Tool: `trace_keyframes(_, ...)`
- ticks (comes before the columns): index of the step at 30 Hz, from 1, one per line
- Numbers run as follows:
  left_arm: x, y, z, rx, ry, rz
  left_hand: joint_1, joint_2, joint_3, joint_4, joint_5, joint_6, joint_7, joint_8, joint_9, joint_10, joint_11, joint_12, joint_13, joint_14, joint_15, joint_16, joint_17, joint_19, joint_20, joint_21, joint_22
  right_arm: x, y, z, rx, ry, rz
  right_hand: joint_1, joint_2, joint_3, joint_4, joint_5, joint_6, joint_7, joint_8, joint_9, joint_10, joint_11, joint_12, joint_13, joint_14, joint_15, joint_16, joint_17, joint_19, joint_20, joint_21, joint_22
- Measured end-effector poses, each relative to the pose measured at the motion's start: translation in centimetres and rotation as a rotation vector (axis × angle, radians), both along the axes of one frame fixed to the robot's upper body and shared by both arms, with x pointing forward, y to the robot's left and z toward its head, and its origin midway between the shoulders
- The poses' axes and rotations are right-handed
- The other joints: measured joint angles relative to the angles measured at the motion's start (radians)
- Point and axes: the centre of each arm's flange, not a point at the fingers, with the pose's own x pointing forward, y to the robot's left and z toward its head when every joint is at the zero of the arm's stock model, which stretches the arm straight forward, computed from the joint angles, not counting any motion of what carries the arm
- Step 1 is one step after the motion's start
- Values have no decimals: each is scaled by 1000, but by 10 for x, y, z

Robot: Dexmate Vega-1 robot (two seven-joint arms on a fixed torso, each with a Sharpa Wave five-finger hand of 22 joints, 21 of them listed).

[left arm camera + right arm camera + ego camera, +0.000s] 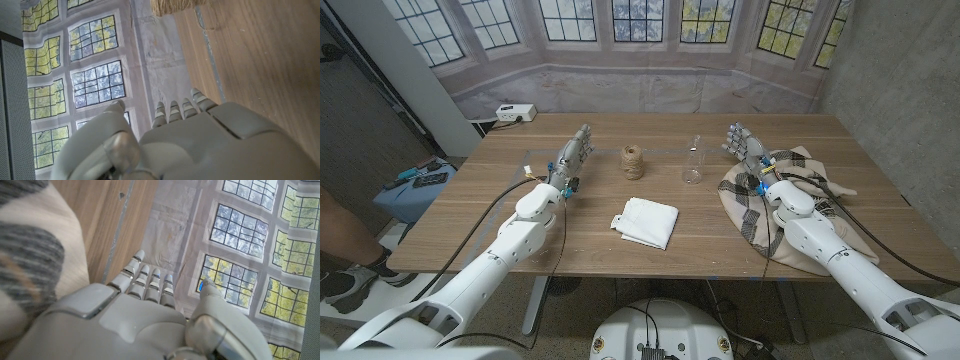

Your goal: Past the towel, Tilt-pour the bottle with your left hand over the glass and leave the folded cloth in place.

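While the left hand (573, 155) waits just left of the counter's centre, the big worry is the reach across. The bottle (693, 160), clear and upright, stands just right of centre, well apart from that hand, and the spool of twine (634, 161) sits right between the two. Sweep straight across and, by my reading, the fingers clip the twine and send it rolling into the bottle. A tall, narrow, see-through bottle looks tippy, so a glancing touch could topple it before any grip is made.

One more snag: I cannot pick out a separate glass anywhere, so the pour target is unclear from here.

The folded white cloth (647, 221) lies near the counter's front, nearer the robot than the twine and bottle. A low forearm passing over it could drag it, and it is meant to stay put.

Now the fingers (176, 111). On the left hand they reach out straight and close together, thumb off to the side, holding nothing and touching nothing I can see. The right hand (744, 141) is much the same, extended and empty, held above the checked blanket (798, 188) on the right; whether it brushes the fabric I cannot tell.
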Motion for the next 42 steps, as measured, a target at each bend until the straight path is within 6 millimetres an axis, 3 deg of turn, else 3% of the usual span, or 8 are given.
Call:
trace_keyframes(24, -7, -17, -4, 16, 6, -6, 5, -5, 18, -18, 0, 4, 4, 0, 0, 0, 7, 0, 0, 4, 4, 0, 0, 0, 0, 0, 0, -2, -2, -3, -37, -9, 19, 1, 1, 3, -3, 0, 0, 0, 0, -2, -11, 11, 0, 0, -1, 1, 0, -17, 4, 4, -8, 0)
trace_keyframes(31, -11, -19, -1, 33, -2, -6, 15, -15, 28, -29, 0, 0, 7, 0, 0, 0, 7, 0, 0, 4, 3, 0, -2, 0, 0, 0, 0, -5, -1, -3, -50, -12, 20, 7, -5, 3, -3, 0, 0, 11, 0, -7, -15, 15, 0, 0, -6, 6, 0, -21, 3, 4, -8, 0)
trace_keyframes(42, -23, -25, 6, 67, -30, 0, 44, -24, 48, -71, 0, 5, 20, 0, 0, 17, 12, 4, 0, 16, 11, 0, -3, 12, 4, -7, -3, -7, 1, -4, -61, -15, 22, 7, -5, 2, -12, 0, 0, 11, 0, -7, -11, 22, 0, 0, -6, 6, 0, -31, 3, 4, -16, 0)
